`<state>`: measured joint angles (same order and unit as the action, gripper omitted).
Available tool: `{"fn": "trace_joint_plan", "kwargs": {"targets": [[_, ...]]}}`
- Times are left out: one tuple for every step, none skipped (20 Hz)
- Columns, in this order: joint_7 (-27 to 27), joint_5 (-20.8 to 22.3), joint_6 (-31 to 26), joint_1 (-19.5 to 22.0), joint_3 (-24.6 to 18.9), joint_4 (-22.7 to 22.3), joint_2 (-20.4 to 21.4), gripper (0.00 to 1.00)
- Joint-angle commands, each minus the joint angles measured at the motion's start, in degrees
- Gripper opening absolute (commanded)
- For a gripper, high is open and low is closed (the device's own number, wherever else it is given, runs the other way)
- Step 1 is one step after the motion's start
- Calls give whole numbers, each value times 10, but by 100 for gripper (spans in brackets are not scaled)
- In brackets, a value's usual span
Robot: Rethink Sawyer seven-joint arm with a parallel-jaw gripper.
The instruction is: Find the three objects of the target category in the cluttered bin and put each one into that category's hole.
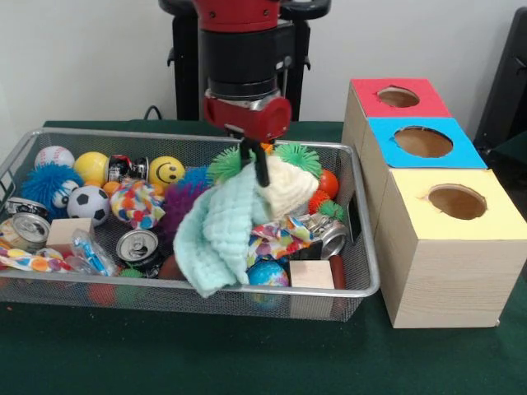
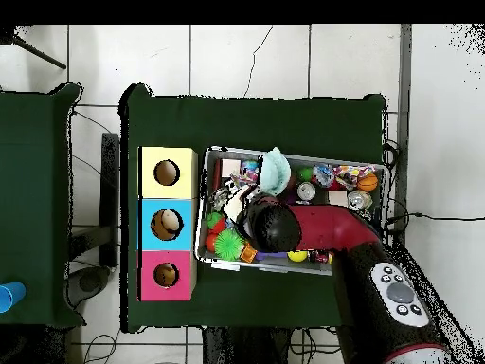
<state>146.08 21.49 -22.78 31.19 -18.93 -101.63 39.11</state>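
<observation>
Cloth (image 1: 216, 234), mint green, hangs from our gripper (image 1: 260, 171), which is clamped on it above the bin (image 1: 362, 247); holes (image 1: 456, 201) show nothing dropped that we can confirm, so sorting mostly remains.

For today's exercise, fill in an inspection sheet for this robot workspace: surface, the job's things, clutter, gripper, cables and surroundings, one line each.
Surface: table under a dark green cloth.
Job's things: wire mesh bin full of objects; beside it three wooden boxes, each with a round hole, topped red, blue and yellow. A pale green cloth hangs lifted above the bin.
Clutter: soccer ball, smiley ball, baseball, drink can, wooden block, green spiky balls, globe ball.
Gripper: gripper shut on the pale green cloth, over the bin.
Cables: cables on the floor around the table.
Surroundings: tiled floor, second green table, blue cup.
</observation>
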Motion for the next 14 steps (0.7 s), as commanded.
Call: {"fn": "trace_joint_plan", "kwargs": {"targets": [[37, -45, -35, -30, -19, -50, 1, 0], [35, -44, -29, -34, -15, -45, -5, 0], [32, -44, -24, -35, -12, -43, -11, 0], [32, -39, -11, -41, -7, -38, -21, 0], [33, -39, -6, -44, -3, -37, -25, 0], [39, -39, -2, -51, 3, -39, -25, 0], [40, -39, -3, -54, 7, -40, -24, 0], [42, -38, -3, -57, 10, -41, -23, 0], [41, -36, -1, -58, 13, -39, -25, 0], [37, -31, 7, -57, 13, -35, -35, 0], [35, -28, 11, -57, 16, -32, -40, 0], [36, -23, 21, -59, 18, -28, -50, 0], [36, -21, 25, -60, 21, -26, -54, 0], [34, -17, 25, -62, 26, -18, -62, 0]]}}
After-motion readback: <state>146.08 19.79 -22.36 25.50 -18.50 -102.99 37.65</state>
